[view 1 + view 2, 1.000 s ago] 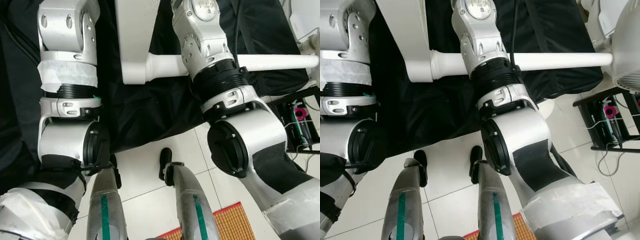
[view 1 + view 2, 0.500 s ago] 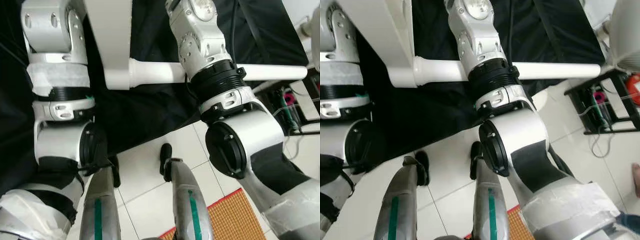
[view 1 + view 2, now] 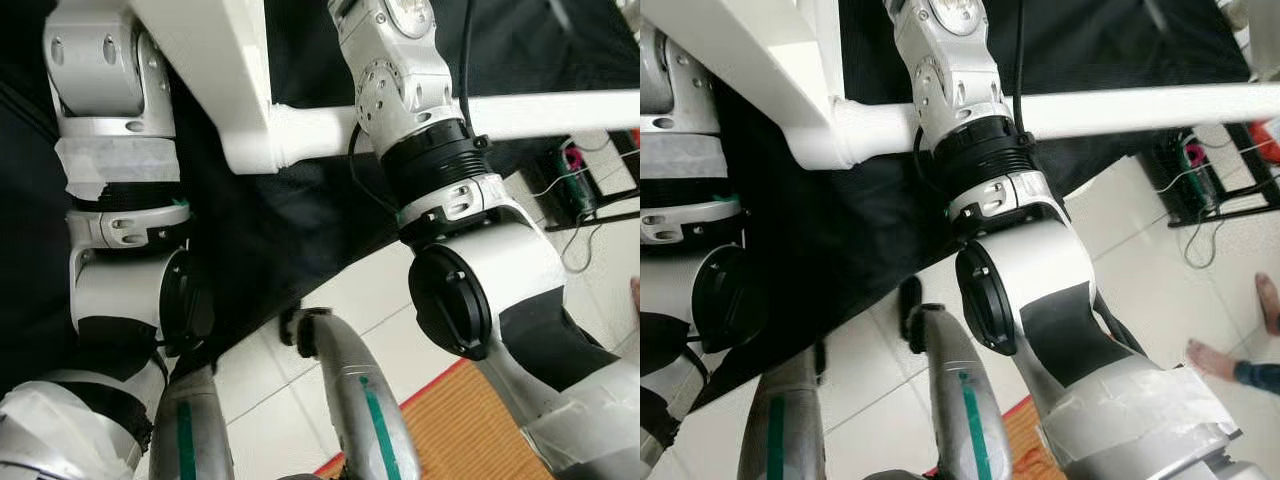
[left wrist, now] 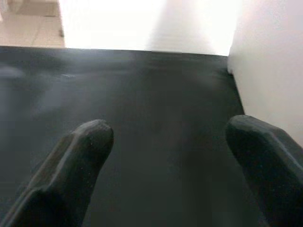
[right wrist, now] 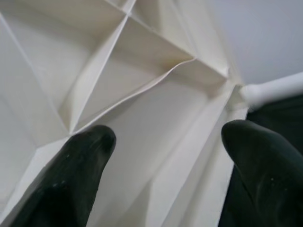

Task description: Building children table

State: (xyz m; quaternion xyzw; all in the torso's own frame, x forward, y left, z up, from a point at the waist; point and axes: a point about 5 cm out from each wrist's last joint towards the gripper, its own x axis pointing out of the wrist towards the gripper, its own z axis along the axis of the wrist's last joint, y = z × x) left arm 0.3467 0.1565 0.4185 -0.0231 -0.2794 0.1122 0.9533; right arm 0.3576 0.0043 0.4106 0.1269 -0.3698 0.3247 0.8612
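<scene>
Tabletop (image 5: 118, 109) underside directly ahead of right gripper (image 5: 165, 156), fingers spread and empty; fitted leg (image 3: 560, 112) running crosswise beneath right arm; left gripper (image 4: 165, 156) likewise spread, beside tabletop edge.

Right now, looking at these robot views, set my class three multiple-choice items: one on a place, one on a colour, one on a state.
1. What does the white table top lie on?
A. a black cloth
B. an orange mat
C. a metal shelf

2. What colour is the stripe on the robot's leg?
A. red
B. green
C. yellow

3. How are the right gripper fingers?
A. shut on the leg tube
B. shut on nothing
C. apart, over the ribbed underside

Answers: 1 A, the black cloth spreads beneath it. 2 B, the stripe is green. 3 C, the right wrist view shows a wide gap between the fingers.
</scene>
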